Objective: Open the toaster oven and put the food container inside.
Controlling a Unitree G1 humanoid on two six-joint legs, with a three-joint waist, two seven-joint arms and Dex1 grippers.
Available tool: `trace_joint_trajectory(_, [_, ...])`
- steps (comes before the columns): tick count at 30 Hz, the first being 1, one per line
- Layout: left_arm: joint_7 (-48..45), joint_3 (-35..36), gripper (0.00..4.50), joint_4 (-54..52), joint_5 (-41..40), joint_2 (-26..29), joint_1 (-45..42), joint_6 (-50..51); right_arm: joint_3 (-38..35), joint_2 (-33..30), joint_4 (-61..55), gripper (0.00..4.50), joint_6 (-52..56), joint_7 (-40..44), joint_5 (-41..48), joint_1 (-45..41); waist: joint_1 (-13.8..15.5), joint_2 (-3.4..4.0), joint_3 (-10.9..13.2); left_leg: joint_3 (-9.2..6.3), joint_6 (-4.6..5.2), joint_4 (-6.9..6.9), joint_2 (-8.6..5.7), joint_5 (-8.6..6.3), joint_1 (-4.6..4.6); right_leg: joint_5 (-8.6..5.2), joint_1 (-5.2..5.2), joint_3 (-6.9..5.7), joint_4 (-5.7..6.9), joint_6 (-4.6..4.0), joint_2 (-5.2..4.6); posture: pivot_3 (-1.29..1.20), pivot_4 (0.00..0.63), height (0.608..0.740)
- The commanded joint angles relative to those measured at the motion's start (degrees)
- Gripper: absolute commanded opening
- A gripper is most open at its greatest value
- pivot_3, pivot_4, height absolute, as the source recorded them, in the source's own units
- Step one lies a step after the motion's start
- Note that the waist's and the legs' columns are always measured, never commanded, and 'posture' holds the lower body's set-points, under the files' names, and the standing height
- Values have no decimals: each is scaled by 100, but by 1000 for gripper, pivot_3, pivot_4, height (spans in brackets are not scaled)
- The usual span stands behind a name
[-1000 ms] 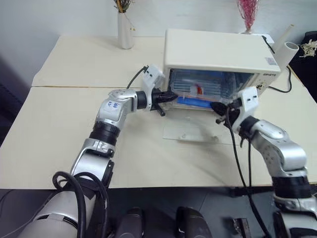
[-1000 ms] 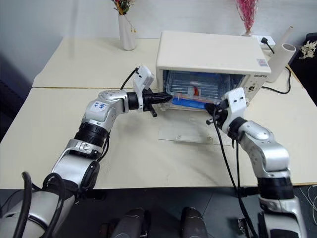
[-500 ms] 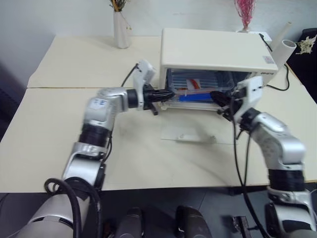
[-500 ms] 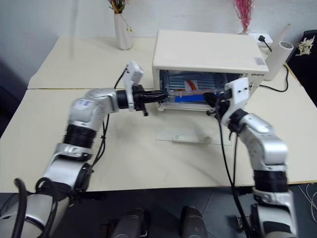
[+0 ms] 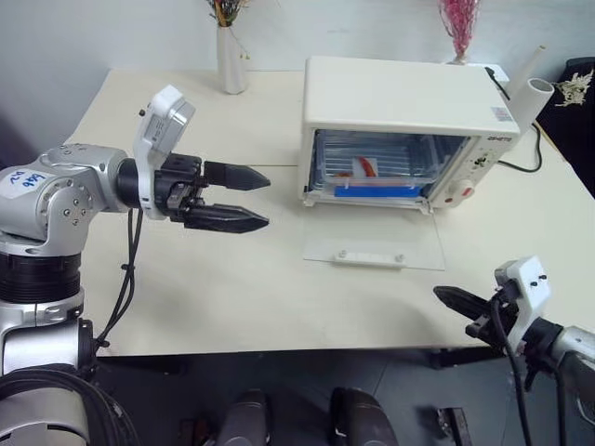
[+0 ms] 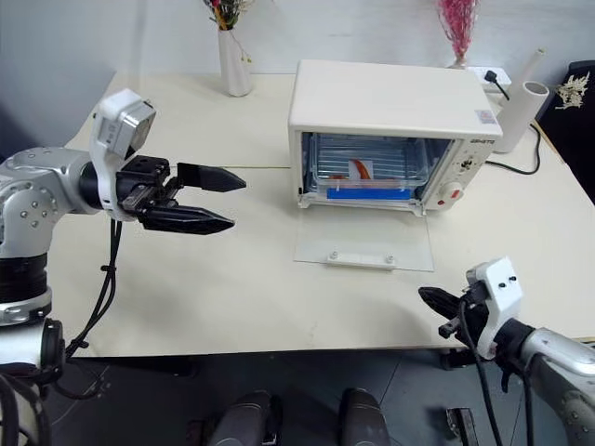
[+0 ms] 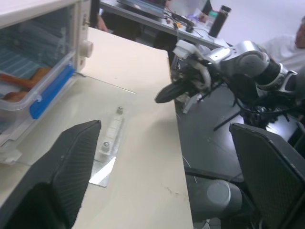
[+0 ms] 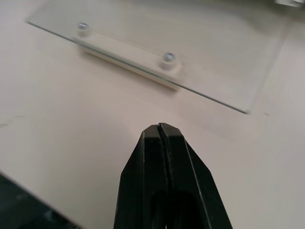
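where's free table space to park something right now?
Widest bare patch: the table left of the toaster oven, from the vase to the near edge, though the open left gripper hovers over it. A bare strip fronts the glass door. Crowded: inside the oven, with the food container.

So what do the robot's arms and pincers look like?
Shiny silver arms with black joint rings and loose black cables. The left pincer and right pincer each have two pointed black fingers under a white box. A blue-scribbled sticker marks the left arm.
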Motion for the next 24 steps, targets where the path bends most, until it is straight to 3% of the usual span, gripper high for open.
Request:
trace_joint_trajectory(1, [-133, 38, 4462, -107, -74, 167, -12, -182, 345, 405, 346, 0, -454, -504, -561, -261, -13, 0, 0, 2, 0, -1, 1, 0, -1, 0, -3, 1, 0, 0, 1, 0, 150, 740])
trace_joint_trajectory(12, [-171, -155, 4462, 10, 163, 307, -106, -645, 969, 999, 1436, 0, -1188, -802, -1367, -1264, 3, 2, 1, 5, -1, -2, 0, 0, -11, -1, -14, 2, 0, -1, 2, 0, 150, 740])
trace_joint_trajectory(20, [-200, -172, 4462, 275, 538, 561, 25, -1138, 70, 379, 1054, 0, -643, -599, -438, -2528, -9, 14, 8, 8, -1, -4, 1, 0, -14, -1, -20, 2, 1, -1, 2, 0, 150, 740])
trace_joint_trajectory(24, [-147, -135, 4462, 384, 649, 582, 81, -1319, -140, -35, 994, 0, -340, -373, -126, -2717, 21, 15, 9, 2, -1, -7, 4, 0, -15, -1, -20, -5, 1, -1, 4, 0, 150, 740])
